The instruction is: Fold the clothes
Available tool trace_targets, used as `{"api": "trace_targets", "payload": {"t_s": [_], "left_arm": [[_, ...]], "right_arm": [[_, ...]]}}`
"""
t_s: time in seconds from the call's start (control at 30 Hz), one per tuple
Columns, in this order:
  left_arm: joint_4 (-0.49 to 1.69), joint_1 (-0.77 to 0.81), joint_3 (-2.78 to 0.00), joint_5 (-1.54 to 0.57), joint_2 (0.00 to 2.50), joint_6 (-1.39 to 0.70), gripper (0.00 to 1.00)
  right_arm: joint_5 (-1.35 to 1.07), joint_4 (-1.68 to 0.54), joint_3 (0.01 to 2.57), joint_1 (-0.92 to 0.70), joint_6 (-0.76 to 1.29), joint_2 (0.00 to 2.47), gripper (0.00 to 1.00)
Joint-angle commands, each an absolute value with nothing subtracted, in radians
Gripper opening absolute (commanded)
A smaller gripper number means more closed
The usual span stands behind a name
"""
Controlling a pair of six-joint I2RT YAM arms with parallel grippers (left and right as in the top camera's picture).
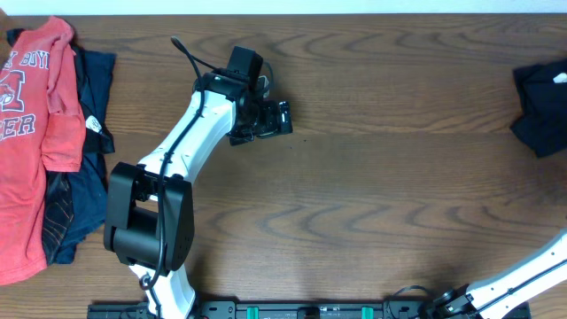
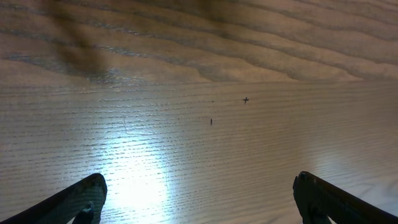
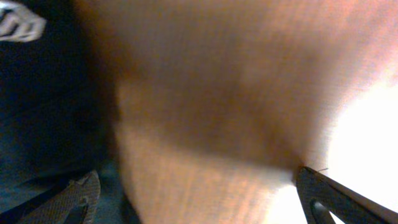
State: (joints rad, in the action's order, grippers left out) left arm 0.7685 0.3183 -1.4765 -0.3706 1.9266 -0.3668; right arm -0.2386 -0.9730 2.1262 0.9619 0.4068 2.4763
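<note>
The orange-red lettered T-shirt [image 1: 31,133] lies spread at the table's left edge, over a navy garment [image 1: 84,133]. A black shirt [image 1: 542,106] lies crumpled at the far right edge. My left gripper [image 1: 276,118] is open and empty over bare wood at the upper middle; its fingers [image 2: 199,186] are wide apart. My right gripper [image 3: 196,186] is open, with blurred wood between its fingers. Dark fabric with a white print [image 3: 37,106] shows at the left of the right wrist view. The right arm [image 1: 523,275] enters at the bottom right.
The dark wooden table [image 1: 381,195] stretches between the two piles of clothes. A black rail [image 1: 310,310] runs along the front edge at the arm bases.
</note>
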Motion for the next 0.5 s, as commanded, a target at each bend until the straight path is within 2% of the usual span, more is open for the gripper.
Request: {"api": "trace_targets", "payload": {"t_s": [0.0, 0.13, 0.47], "left_arm": [[0.767, 0.315, -1.476, -0.377, 1.942, -0.365, 0.97], [0.752, 0.308, -1.476, -0.374, 1.942, -0.365, 0.97], [0.749, 0.245, -1.478, -0.374, 1.903, -0.364, 0.98]], "right_arm": [[-0.198, -0.98, 2.135, 0.972, 0.422, 2.412, 0.99], [-0.216, -0.967, 2.135, 0.952, 0.363, 2.328, 0.99], [-0.229, -0.966, 2.135, 0.883, 0.335, 1.918, 0.99]]}}
